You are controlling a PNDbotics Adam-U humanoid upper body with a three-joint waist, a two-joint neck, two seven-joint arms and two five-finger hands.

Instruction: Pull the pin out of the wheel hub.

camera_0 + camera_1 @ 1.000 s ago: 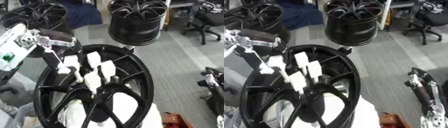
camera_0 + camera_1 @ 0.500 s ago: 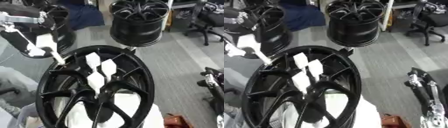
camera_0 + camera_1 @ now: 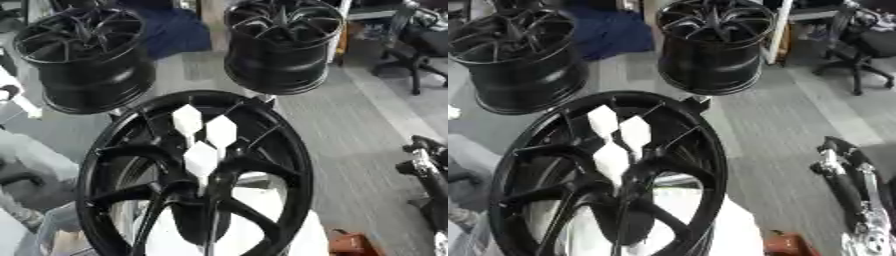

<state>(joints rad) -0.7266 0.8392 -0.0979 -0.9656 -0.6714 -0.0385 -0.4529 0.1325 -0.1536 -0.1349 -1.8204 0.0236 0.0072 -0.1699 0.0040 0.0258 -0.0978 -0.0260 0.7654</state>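
Background: grey floor, two spare black rims [image 3: 284, 45] standing behind.
Hub: black wheel hub [image 3: 197, 175], three white pins [image 3: 200, 158] left.
Hands: left unseen; right hand [image 3: 846, 170] fingers unclear, can't tell.
Tip: probably pull straight out along the pin.

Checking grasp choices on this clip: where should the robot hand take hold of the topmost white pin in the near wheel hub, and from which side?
Probably by its broad white head, the part standing clear of the black wheel hub; its thin shaft runs down between the spokes. Coming from the upper left looks best, since two more white pins crowd its right and lower sides. A robot arm is in view now at the lower right.
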